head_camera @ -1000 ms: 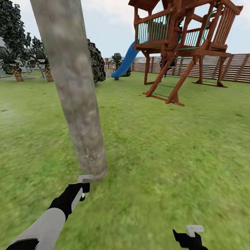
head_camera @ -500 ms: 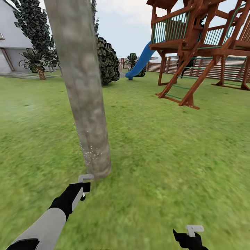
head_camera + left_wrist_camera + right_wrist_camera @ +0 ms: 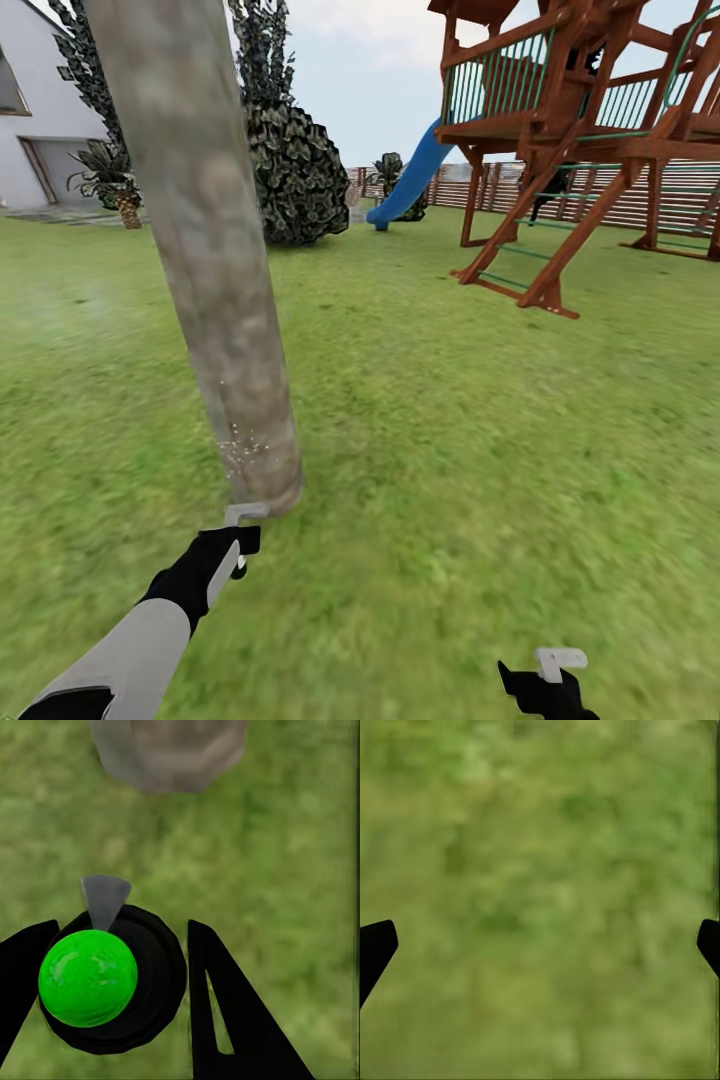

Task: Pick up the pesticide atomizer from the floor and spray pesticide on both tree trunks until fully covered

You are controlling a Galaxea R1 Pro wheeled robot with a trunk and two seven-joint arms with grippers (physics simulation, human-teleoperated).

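Observation:
A thick mottled grey-brown tree trunk [image 3: 210, 280] rises from the grass floor [image 3: 450, 450] at left of centre, with pale specks low on it. My left gripper [image 3: 243, 522] sits just before the trunk's base, close to it. In the left wrist view, that gripper [image 3: 120, 982] is shut on the pesticide atomizer [image 3: 150, 982], a round black body with a green top and a grey nozzle that points toward the trunk [image 3: 169, 754]. My right gripper [image 3: 555, 665] hangs low at the right, open [image 3: 540, 945] over bare grass.
A brown wooden playset [image 3: 580, 150] with a blue slide [image 3: 410, 180] stands at the back right before a slatted fence [image 3: 680, 195]. Dark cypress-like trees [image 3: 290, 170], a short palm [image 3: 112, 180] and a white house [image 3: 30, 130] lie at the back left.
The whole picture has shifted, so the camera has moved; the trunk now shows further left than half a second ago. Both grippers keep their place and state.

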